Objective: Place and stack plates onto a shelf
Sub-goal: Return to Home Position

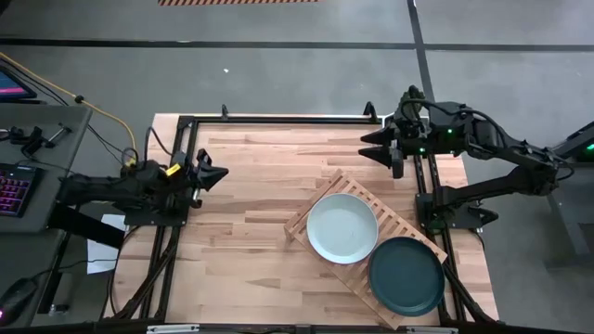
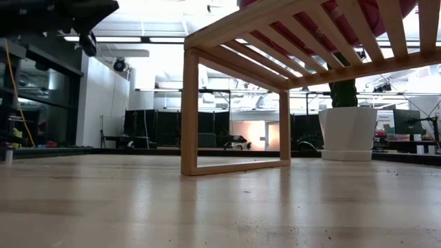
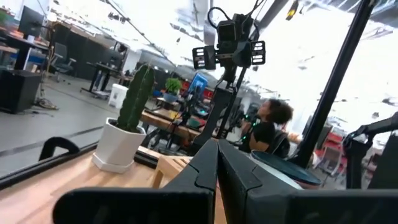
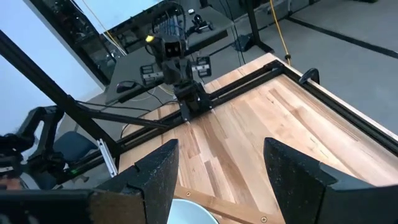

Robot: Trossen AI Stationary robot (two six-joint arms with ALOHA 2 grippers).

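Observation:
The slatted wooden shelf [image 1: 327, 188] stands slantwise on the table's right half, on legs [image 2: 189, 110]. A pale mint plate [image 1: 342, 227] lies on its far-left part and a dark teal plate [image 1: 406, 276] on its near-right part. In the low view, magenta [image 2: 358, 17] shows through the slats from below. The black and light pink plates are hidden. My left gripper [image 1: 219, 173] hangs shut over the table's left side, well away from the shelf. My right gripper [image 1: 368, 146] hovers open above the far right of the table, beyond the shelf; the mint plate's rim [image 4: 193, 214] shows between its fingers.
Black frame rails [image 1: 278, 119] run along the table's far, left and right edges. Bare wood [image 1: 251, 241] lies left of the shelf. A cactus in a white pot [image 2: 348, 131] stands on the table's far right corner. A person [image 3: 273, 121] sits in the room behind.

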